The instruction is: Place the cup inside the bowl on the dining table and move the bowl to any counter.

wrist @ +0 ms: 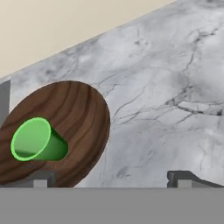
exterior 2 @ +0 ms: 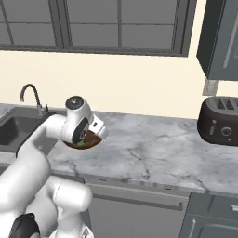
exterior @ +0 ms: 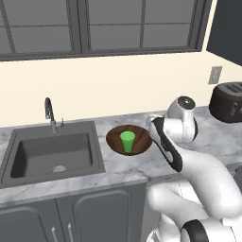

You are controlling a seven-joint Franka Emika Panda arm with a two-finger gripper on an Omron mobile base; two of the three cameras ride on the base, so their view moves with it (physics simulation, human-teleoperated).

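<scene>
Sink (exterior: 52,153): steel basin set into the counter (exterior: 127,165) at far left, with a dark faucet (exterior: 49,113) behind it; nothing readable on either.
Counter: grey-white marble-look top over dark grey cabinet doors (exterior: 94,215), running from the sink rightward under the window (exterior: 94,26).
Bowl (exterior: 118,137): dark brown, wooden, shallow; rests flat on the counter just beside the sink's right edge. In the right base view its rim (exterior 2: 88,142) shows below the robot's wrist. In the hand view it lies at lower left (wrist: 78,113).
Cup (exterior: 127,142): bright green, upright inside the bowl near its middle; seen from above and tilted in the hand view (wrist: 39,142). Plain, no print.
Gripper (wrist: 111,181): jaws spread wide, holding nothing; one fingertip (wrist: 41,179) lies over the bowl's near rim, the other (wrist: 186,178) over bare counter.
Toaster (exterior: 228,101): dark, at far right on the counter; well apart from the bowl; no legible lettering.
Wall outlet (exterior: 215,74): above the toaster.
</scene>
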